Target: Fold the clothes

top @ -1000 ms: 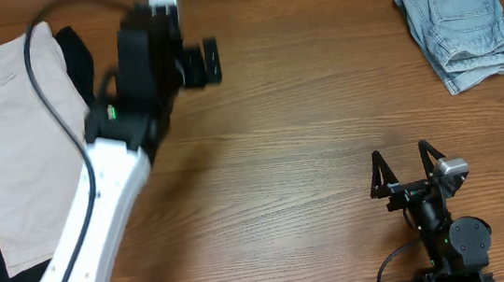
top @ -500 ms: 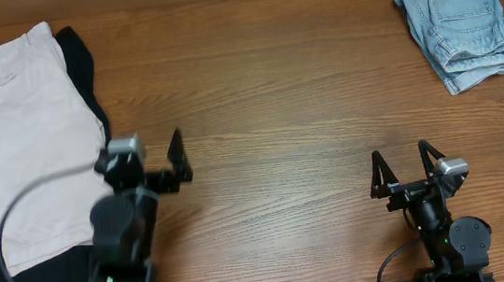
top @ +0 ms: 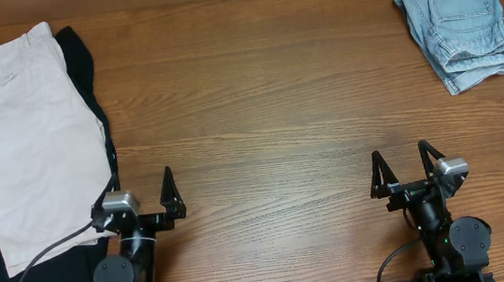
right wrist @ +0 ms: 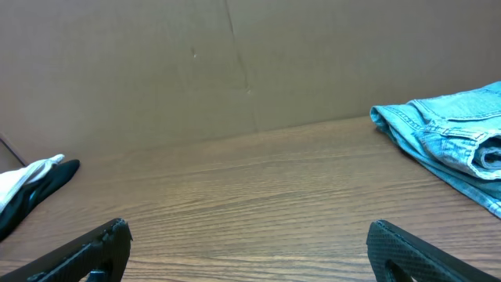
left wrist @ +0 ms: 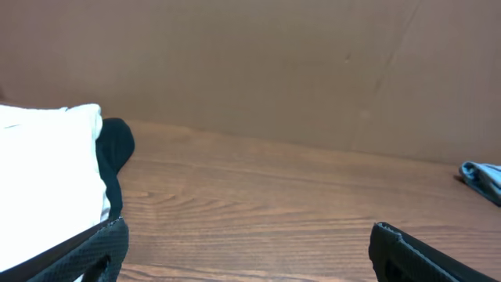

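Observation:
The light-blue denim shorts (top: 462, 27) lie folded in a small bundle at the far right corner of the table. They also show at the right of the right wrist view (right wrist: 454, 145) and as a sliver at the right edge of the left wrist view (left wrist: 484, 177). My left gripper (top: 142, 198) is open and empty near the front left edge, fingers pointing away over bare wood (left wrist: 249, 249). My right gripper (top: 401, 168) is open and empty near the front right edge (right wrist: 249, 249), far from the shorts.
Beige shorts (top: 26, 136) lie flat at the left on a black garment (top: 80, 65), right beside the left gripper. Both show at the left of the left wrist view (left wrist: 47, 172). A cardboard wall (left wrist: 250, 63) stands behind the wooden table (top: 269, 120).
My left arm has drawn back from the far left of the table to its place at the front edge, gripper open. The right arm and the denim shorts have not moved.

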`<state>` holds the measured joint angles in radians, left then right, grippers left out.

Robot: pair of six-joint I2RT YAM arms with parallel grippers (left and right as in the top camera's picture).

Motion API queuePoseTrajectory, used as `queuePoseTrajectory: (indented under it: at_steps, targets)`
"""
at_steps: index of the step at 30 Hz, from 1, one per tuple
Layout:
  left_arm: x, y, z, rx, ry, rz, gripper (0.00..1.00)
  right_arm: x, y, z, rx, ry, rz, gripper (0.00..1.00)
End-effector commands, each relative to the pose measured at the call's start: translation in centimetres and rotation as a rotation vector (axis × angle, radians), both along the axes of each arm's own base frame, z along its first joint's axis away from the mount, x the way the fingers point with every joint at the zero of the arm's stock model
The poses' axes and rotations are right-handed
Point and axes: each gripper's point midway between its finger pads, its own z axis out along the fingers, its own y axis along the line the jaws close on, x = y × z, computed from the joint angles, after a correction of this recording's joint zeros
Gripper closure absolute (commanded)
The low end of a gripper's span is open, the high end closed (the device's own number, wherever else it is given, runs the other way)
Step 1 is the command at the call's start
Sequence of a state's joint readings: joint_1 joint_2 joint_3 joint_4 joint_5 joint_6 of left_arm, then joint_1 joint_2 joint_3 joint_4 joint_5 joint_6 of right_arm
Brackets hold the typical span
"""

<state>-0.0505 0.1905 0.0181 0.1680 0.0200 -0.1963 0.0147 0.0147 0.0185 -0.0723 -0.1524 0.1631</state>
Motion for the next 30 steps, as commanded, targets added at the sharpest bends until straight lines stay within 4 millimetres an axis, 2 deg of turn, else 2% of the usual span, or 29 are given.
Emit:
queuePoseTrajectory:
  at_steps: [1, 7, 12, 30]
  targets:
    - [-0.4, -0.7, -0.3, 0.089, -0.011, -0.051, 0.00, 0.0, 0.0, -0.1, -0.004, -0.007, -0.001, 0.00]
    - [-1.2, -0.8, -2.6, 0.163, 0.067, -0.100, 0.00, 0.0, 0.0, -0.1, -0.004, -0.007, -0.001, 0.00]
    - [-1.3, -0.3, -1.8, 0.156, 0.031, -0.079, 0.00, 0.0, 0.0, -0.1, -0.004, -0.007, -0.001, 0.00]
    - [-1.3, -0.1, -1.8, 0.157, 0.034, -0.067, 0.00, 0.0, 0.0, -0.1, -0.004, -0.007, -0.001, 0.00]
